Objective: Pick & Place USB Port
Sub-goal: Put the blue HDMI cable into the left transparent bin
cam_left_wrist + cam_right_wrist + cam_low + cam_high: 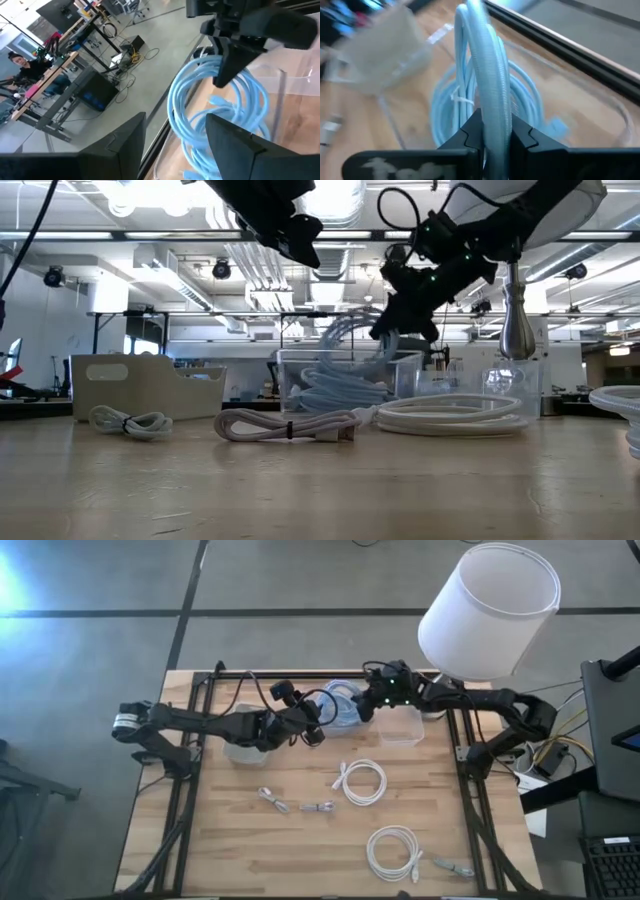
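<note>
A light-blue coiled cable [343, 705] hangs at a clear bin [405, 365] at the table's far middle. My right gripper [368, 703] is shut on the cable's upper loops, above the bin. The lower loops [330, 395] lie inside the bin. My left gripper [315, 728] is open and empty, raised just left of the bin. Its wrist view looks at the blue cable [200, 100] and at my right gripper [227, 65]. My right gripper pinches a bundle of several strands at the top of the coil [489, 107] between its two fingers [470, 132]. It comes slanting down from the table's right side. The strands run between the fingers and arch up beyond them. The coil hangs below, its lower loops in the bin.
A second clear bin [405, 727] stands right of the first and a pale bin [245, 748] to the left. White cable coils [362, 782] [393, 852] and small bundles [273, 800] [318, 807] lie on the near table. A white lamp shade [490, 610] stands over the far right.
</note>
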